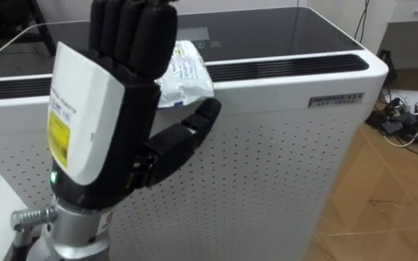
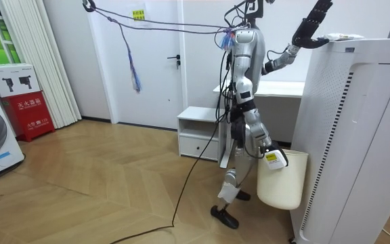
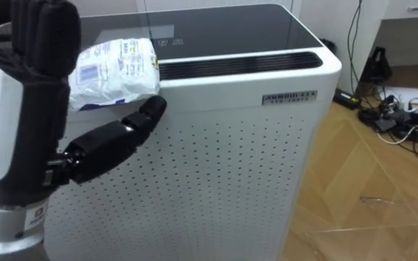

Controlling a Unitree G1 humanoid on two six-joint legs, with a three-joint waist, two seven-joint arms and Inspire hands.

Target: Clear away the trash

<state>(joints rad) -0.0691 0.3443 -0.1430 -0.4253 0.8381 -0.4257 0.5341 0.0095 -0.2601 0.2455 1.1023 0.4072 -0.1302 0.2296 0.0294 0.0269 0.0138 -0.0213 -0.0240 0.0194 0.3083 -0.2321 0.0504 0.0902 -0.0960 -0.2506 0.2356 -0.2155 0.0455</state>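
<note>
Garbage: one crumpled white packet (image 1: 184,71), lying on the near left edge of the appliance (image 1: 267,167) top, across part of the dark vent slot.

Left hand (image 1: 104,109): mine, up in front of the appliance's near face, back of the hand toward my eyes. It is open and grips nothing, with fingers straight and pointing up and the thumb stretched right. The thumb tip sits just under the packet at the top edge. I cannot tell whether any part of the hand touches the packet.

Right hand (image 2: 271,156): low at my side, at the rim of a white bin (image 2: 279,183) that hangs beside the appliance. I cannot tell how it holds the bin.

Stance: I stand close against the appliance, which is at the room view's right.

Other: cables (image 1: 405,116) on the floor, far right.

Step in hand, as I judge it: the reach, with no grasp made yet.

Next move calls for: bringing the hand over the top edge and closing fingers and thumb around the packet. The packet looks light and slippery and could slide away across the smooth top if nudged. After that comes the lift and the carry down to the bin.
</note>
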